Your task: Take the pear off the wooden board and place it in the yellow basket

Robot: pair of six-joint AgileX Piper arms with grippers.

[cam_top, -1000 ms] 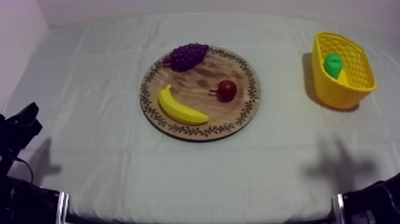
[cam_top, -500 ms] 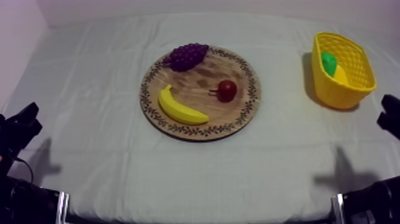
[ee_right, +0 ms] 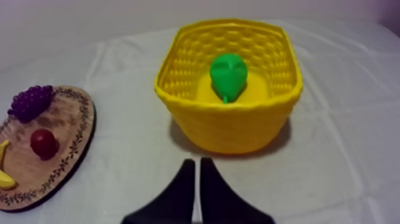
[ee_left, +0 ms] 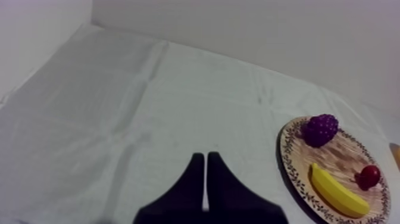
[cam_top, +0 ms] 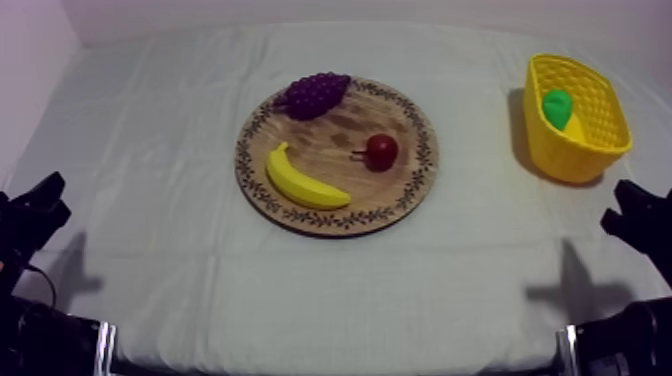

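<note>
The green pear (cam_top: 558, 107) (ee_right: 228, 76) lies inside the yellow basket (cam_top: 603, 140) (ee_right: 226, 128) at the table's right. The round wooden board (cam_top: 335, 125) (ee_left: 345, 152) (ee_right: 74, 134) in the middle holds a banana (cam_top: 303, 180) (ee_left: 336, 190), a bunch of grapes (cam_top: 315, 94) (ee_left: 320, 128) (ee_right: 31, 101) and a small red fruit (cam_top: 380, 152) (ee_left: 369, 176) (ee_right: 44, 143). My right gripper (cam_top: 628, 218) (ee_right: 197, 162) is shut on nothing, in the air above the cloth just in front of the basket. My left gripper (cam_top: 40, 205) (ee_left: 205, 156) is shut and empty at the table's left, well away from the board.
Open cloth lies between the board and the basket and along the table's front. A pale wall (ee_left: 250, 30) runs behind the table's far edge.
My right arm has come down almost straight at the table's right. The pear has settled in the basket. The left arm has not moved.
</note>
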